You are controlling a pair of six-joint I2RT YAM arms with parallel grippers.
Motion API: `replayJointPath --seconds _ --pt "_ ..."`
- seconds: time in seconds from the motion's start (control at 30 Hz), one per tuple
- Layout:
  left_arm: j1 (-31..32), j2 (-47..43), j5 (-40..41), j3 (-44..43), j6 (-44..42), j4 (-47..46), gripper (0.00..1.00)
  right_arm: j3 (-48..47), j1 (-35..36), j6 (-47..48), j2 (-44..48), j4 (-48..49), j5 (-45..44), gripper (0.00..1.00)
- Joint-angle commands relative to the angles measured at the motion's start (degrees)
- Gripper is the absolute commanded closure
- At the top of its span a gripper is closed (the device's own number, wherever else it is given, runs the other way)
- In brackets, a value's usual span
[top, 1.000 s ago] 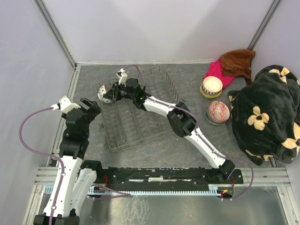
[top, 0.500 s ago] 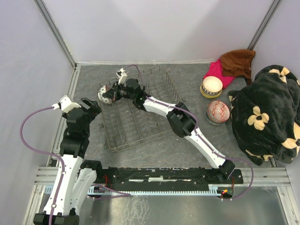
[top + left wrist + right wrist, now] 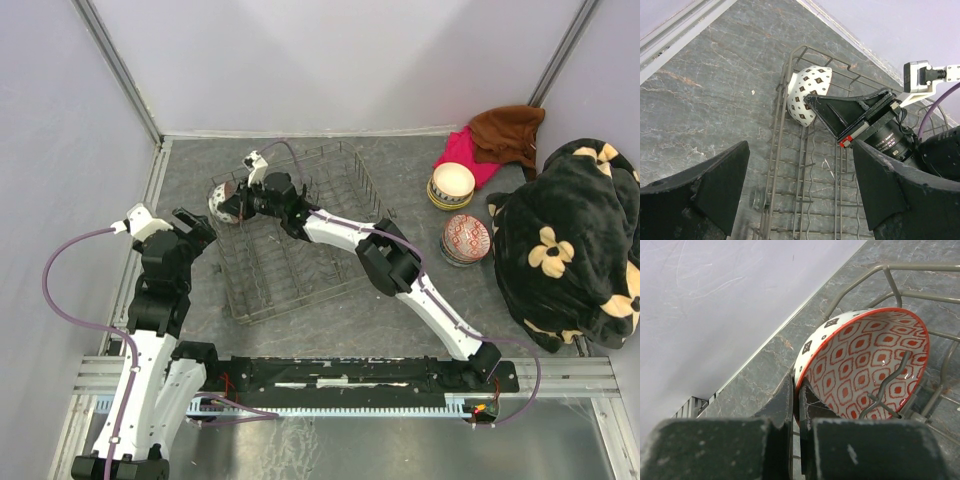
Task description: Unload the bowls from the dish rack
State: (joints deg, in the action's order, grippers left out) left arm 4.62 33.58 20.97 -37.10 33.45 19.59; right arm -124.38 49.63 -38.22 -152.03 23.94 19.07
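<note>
Right claw [image 3: 799, 395] pinched on the rim of a diamond-patterned bowl [image 3: 807, 95], the only one seen in the dish rack [image 3: 270, 270], far-left corner; yellow bowl [image 3: 452, 184] and red-lattice bowl [image 3: 466, 239] already out; left claw [image 3: 800, 150] spread open.

Top camera looks down from behind; both wrist cameras face the same bowl [image 3: 807, 94], right nearest.
</note>
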Motion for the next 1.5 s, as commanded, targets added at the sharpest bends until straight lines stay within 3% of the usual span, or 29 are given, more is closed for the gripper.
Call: replayJointPath --seconds 0.0,0.5,1.2,1.47 --pt "0.0 -0.8 1.2 0.3 1.2 -2.2 0.09 1.3 0.8 5.1 8.6 3.2 -2.2 0.99" --pt "0.0 -1.4 1.5 0.3 1.3 -1.6 0.09 6.8 1.6 6.8 13.4 8.0 -4.3 0.99" --pt "0.0 -0.5 1.9 1.1 1.4 -2.5 0.09 1.8 -0.9 -8.6 6.0 15.4 -6.2 0.99" --pt "0.0 -0.3 2.8 1.2 1.7 -3.0 0.09 4.7 -1.6 -9.4 7.1 19.5 -6.7 0.99"
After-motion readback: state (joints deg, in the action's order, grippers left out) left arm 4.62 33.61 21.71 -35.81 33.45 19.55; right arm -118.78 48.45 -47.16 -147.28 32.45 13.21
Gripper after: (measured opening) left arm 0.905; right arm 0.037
